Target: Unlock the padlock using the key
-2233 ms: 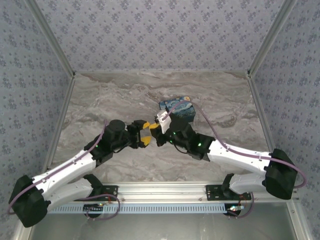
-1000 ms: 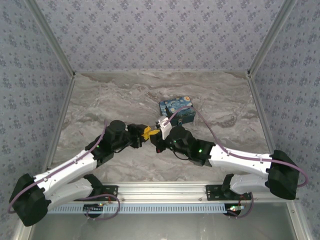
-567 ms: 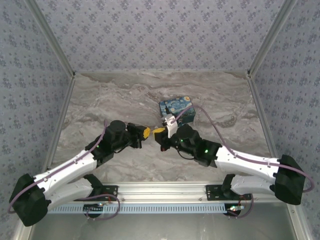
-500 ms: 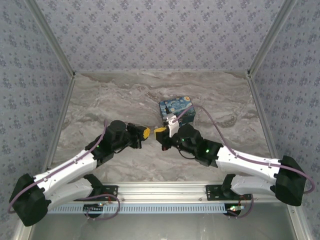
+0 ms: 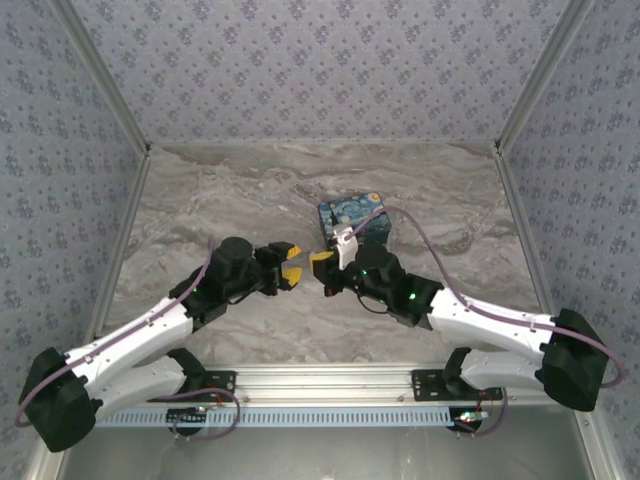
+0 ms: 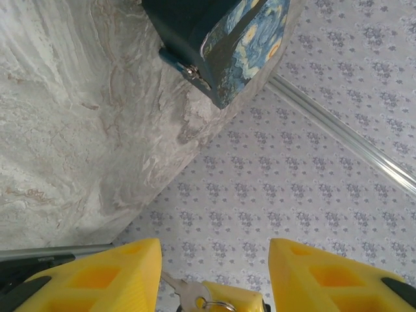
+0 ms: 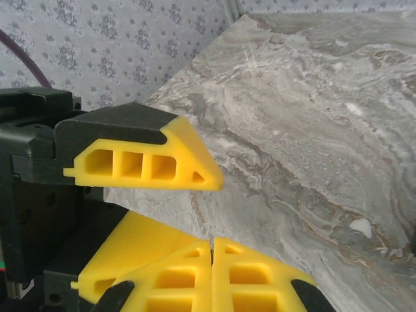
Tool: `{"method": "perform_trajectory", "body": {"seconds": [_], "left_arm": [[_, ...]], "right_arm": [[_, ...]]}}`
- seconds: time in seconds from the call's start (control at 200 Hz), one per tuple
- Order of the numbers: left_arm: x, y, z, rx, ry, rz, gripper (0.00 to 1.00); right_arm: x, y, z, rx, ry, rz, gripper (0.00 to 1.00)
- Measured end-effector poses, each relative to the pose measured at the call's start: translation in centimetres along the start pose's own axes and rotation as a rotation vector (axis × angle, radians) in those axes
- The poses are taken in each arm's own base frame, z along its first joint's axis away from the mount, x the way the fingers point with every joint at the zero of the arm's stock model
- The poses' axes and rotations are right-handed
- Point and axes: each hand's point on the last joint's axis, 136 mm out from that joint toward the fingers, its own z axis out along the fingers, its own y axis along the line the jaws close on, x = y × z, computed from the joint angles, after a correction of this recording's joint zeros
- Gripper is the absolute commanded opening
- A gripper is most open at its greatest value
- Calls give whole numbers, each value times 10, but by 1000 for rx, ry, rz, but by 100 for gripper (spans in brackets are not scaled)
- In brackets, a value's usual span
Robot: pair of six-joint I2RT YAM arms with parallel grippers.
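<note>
My left gripper (image 5: pixel 289 264) stands open, its yellow fingers (image 6: pixel 117 279) wide apart. Between them pokes the tip of my right gripper (image 6: pixel 234 300), shut on the key (image 6: pixel 181 290), a small silver key with a ring whose blade points toward the left finger. In the right wrist view the right gripper (image 7: pixel 212 244) is pressed shut, with the left gripper's fingers (image 7: pixel 146 164) just beside and above it. The painted box (image 5: pixel 354 219) lies behind both grippers. On its near edge sits the padlock (image 6: pixel 188 69), a small teal-and-metal piece.
The marble tabletop (image 5: pixel 220 200) spreads out to the left and behind the box. Patterned walls (image 5: pixel 320 70) close in the back and both sides. A purple cable (image 5: pixel 420 240) arcs from the right wrist over the box's right side.
The two grippers were pressed tip to tip; the left gripper has since opened. The right gripper stays shut and has drawn slightly right, keeping the key.
</note>
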Motion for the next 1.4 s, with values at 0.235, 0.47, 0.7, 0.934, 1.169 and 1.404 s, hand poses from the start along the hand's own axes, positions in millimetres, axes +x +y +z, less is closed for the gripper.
{"method": "perform_trajectory", "body": {"seconds": [0.235,0.47,0.7,0.934,1.169,1.404], "left_arm": [[3,1,5,-9,22,1,50],[8,-7,5,24,41,8,34],[14,-5,5,22,66,15,28],[17,-5,5,25,81,18,22],[20,-6,5,27,94,21,25],[25,-8,4,33,114,26,26]], "right_arm": [[-7,15,19,-45,5,-12,0],[-4,29,21,-90,18,-14,0],[-2,30,11,-101,4,19,0],[-3,30,7,-103,-2,36,0],[-4,31,4,-101,-6,38,0],[-6,32,0,-102,-11,37,0]]}}
